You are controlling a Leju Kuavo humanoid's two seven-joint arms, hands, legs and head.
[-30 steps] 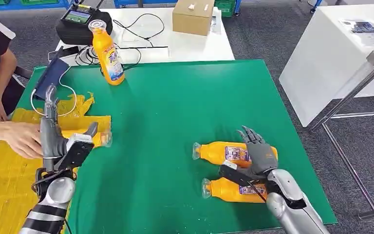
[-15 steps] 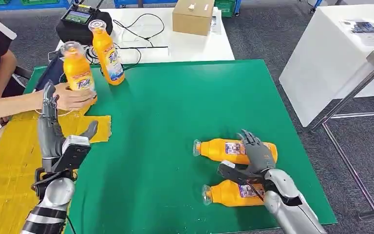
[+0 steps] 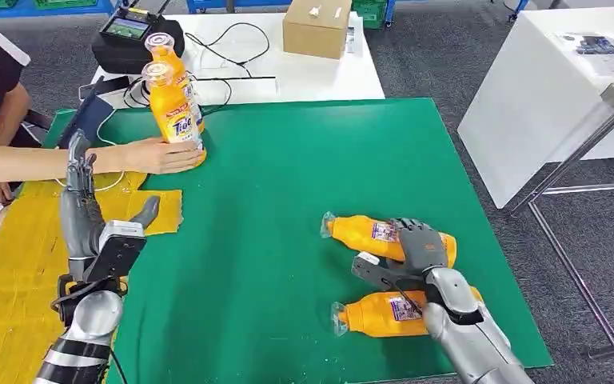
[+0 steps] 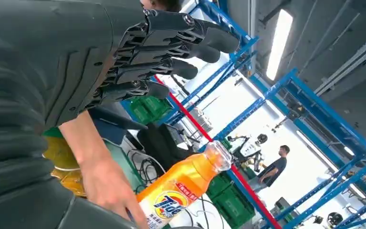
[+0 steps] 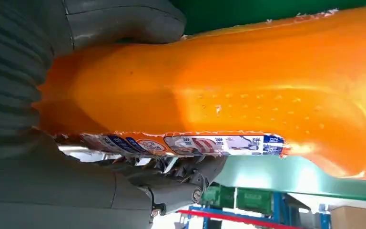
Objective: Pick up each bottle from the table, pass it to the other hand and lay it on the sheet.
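Note:
My right hand [image 3: 417, 254] grips a lying orange bottle [image 3: 360, 232] on the green mat [image 3: 288, 184]; in the right wrist view thumb and fingers [image 5: 171, 183] wrap the bottle [image 5: 248, 90]. A second orange bottle [image 3: 377, 314] lies just nearer, beside my right forearm. My left hand [image 3: 88, 220] is open and holds nothing, its fingers [image 4: 171, 52] upright over the yellow sheet [image 3: 16, 272]. At the mat's far left a person's hand [image 3: 160, 154] holds an upright orange bottle [image 3: 172, 112], also seen as bottle [image 4: 181, 186], beside another upright bottle [image 3: 162, 44].
Behind the mat a white table [image 3: 320, 76] carries a black device [image 3: 132, 36], cables and a cardboard box [image 3: 316, 26]. A dark blue pouch [image 3: 88, 120] lies at the mat's far left corner. Another white table [image 3: 544, 88] stands to the right.
The person took a bottle off the sheet and stood it by the upright one at the back. My right hand closed around the farther lying bottle, which shifted slightly.

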